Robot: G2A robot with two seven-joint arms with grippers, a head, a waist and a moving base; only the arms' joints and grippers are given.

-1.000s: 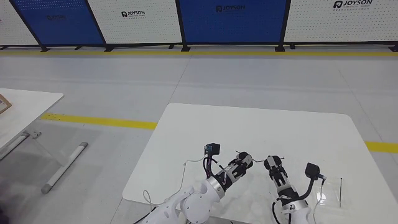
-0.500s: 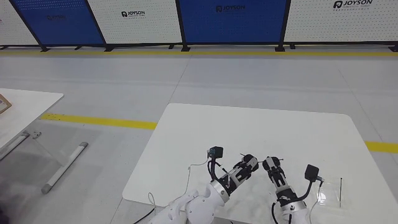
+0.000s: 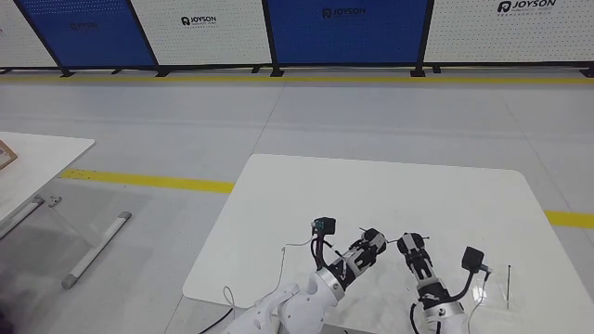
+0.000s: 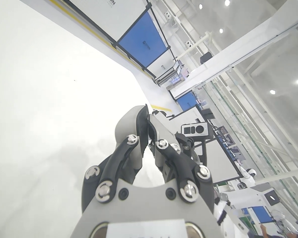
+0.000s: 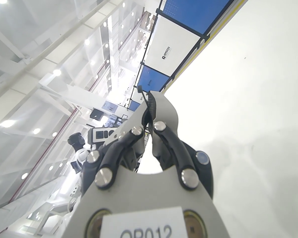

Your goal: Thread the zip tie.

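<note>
In the top view, low middle: left gripper [image 3: 374, 236] now nearer the right gripper [image 3: 408, 238] than a second ago, after a small slide toward frame right, both above the white bench [image 3: 371, 186]. Probably lining up the two ends for the poke-through, not yet done. Right jaws pressed tight on a thin black tie [image 5: 140, 90], small square head sticking out past the tips, near the middle of the right wrist view. Left jaws pressed together too; cannot tell whether pinching the tie's other end or nothing. Another thin black strip [image 3: 509, 281] lying on the bench at lower right, well apart. Print on the wall panels [image 3: 345, 14] along the top and on a white sticker [image 5: 141, 221] at the bottom of the right wrist view; not read out.
</note>
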